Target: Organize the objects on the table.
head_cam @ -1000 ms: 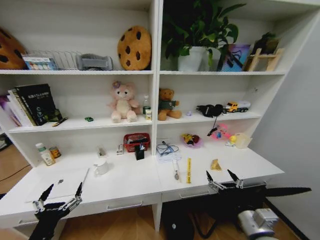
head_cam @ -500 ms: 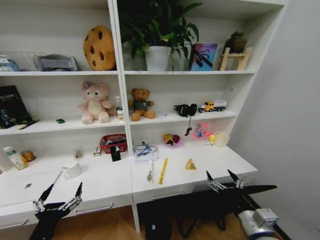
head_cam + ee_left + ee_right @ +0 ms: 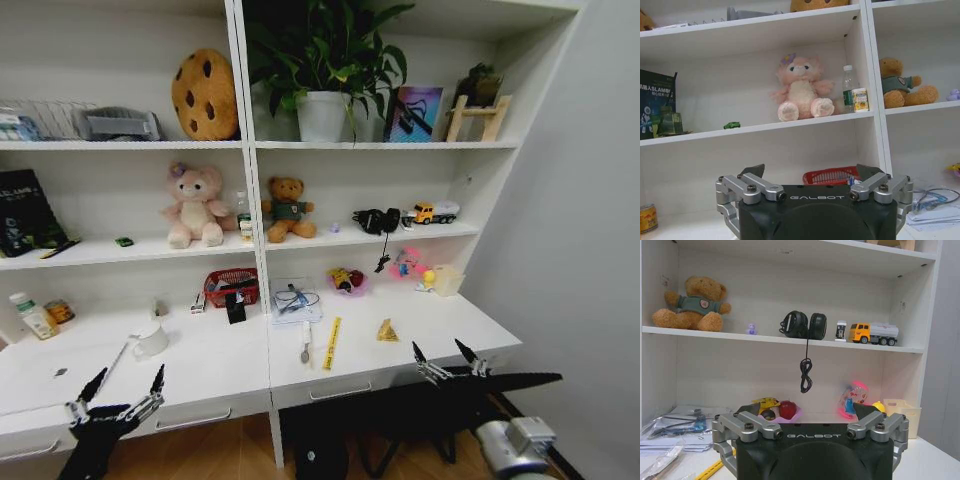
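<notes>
Bare table [image 3: 430,335] front edge beside yellow ruler [image 3: 331,344]

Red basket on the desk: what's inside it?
The red basket holds a few small dark items, too small to identify. A black object standing in front hides part of its front wall, and the mesh sides screen the rest.

The head camera looks down from high in front of the long white desk [image 3: 400,345] and shelves. Each wrist camera sits low behind its own black gripper, facing level at the shelves, nearer in. The brown teddy bear in a green jumper [image 3: 289,209] [image 3: 900,82] [image 3: 694,304] appears in all three.
</notes>
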